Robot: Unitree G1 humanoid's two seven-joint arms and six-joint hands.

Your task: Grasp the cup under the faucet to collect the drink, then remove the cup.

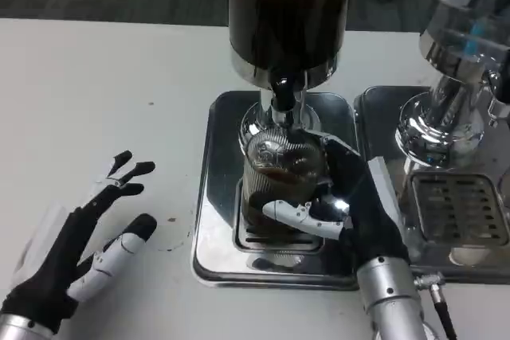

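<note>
A clear cup [275, 177] with dark drink in its lower part stands on the grate of the steel drip tray [217, 197], directly under the faucet [282, 105] of a tall dispenser [288, 13] filled with dark liquid. My right hand [339, 212] wraps around the cup from the right, its fingers [299, 216] crossing the cup's front near the bottom. My left hand [84, 244] hovers above the white table to the left of the tray, fingers spread, holding nothing.
A second dispenser with a shiny steel base [442, 121] and its own drip tray [462, 209] stands close on the right, next to my right forearm [390, 300]. Bare white table [103, 93] stretches to the left and behind.
</note>
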